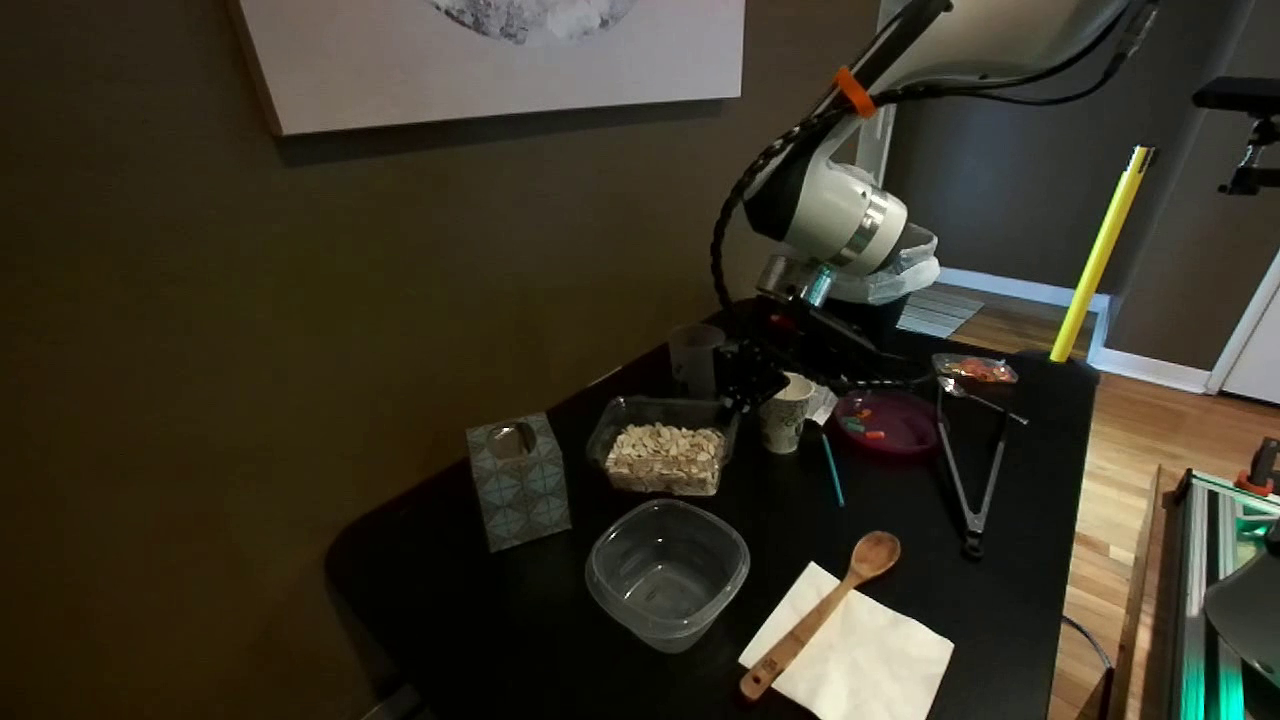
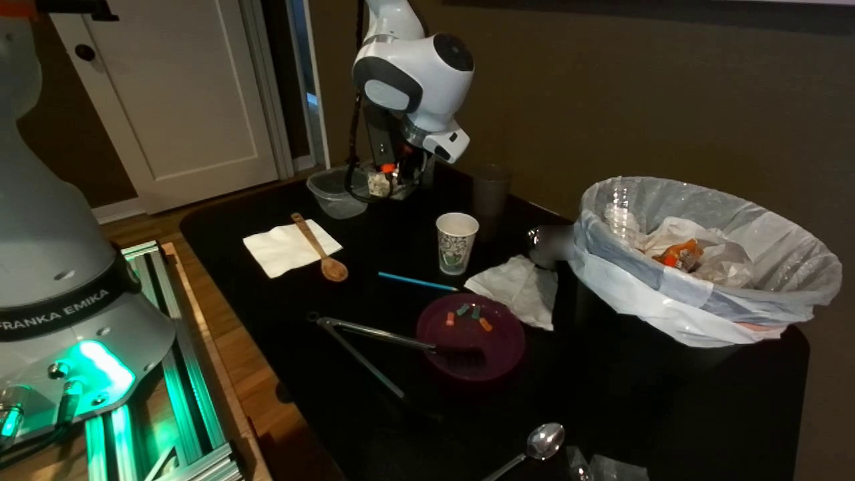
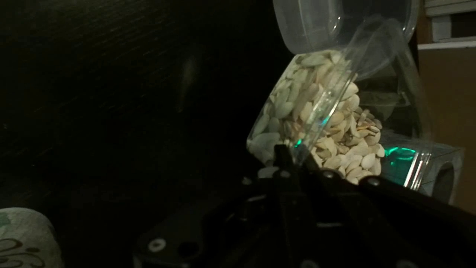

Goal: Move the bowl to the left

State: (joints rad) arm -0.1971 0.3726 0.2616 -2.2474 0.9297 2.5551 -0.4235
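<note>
Far left on the table (image 1: pixel 510 610) there's a tissue box (image 1: pixel 520 485), standing just left of the bowl (image 1: pixel 652 411). The bowl sits over on the far side, open top facing up, with a heap of pale bits (image 1: pixel 663 450) in it. It's squarish, so the long axis is a close call, but from this camera the rim reads a bit wider left to right than near to far. Can't tell if its base rests on the table or not.

Nearer, right in front of it, is a bigger clear tub (image 1: pixel 668 580); can't tell if the two touch. Far and slightly right there's a frosted cup (image 1: pixel 692 362).

The gripper (image 3: pixel 296 158) is at the bowl's right end. In the wrist view its fingers (image 3: pixel 283 156) are either side of the rim, so the jaws are clenched on the bowl's edge.

Next along, a paper cup (image 1: pixel 785 418) stands upright, with a blue pencil (image 1: pixel 832 470) lying just right of it. Way nearer, a wooden spoon (image 1: pixel 812 625) lies diagonally across a napkin (image 1: pixel 880 650). Further right there's a purple plate (image 1: pixel 905 430) holding little coloured bits (image 2: pixel 485 325), then the tongs (image 1: pixel 973 522), legs spread, one reaching over the plate.
</note>
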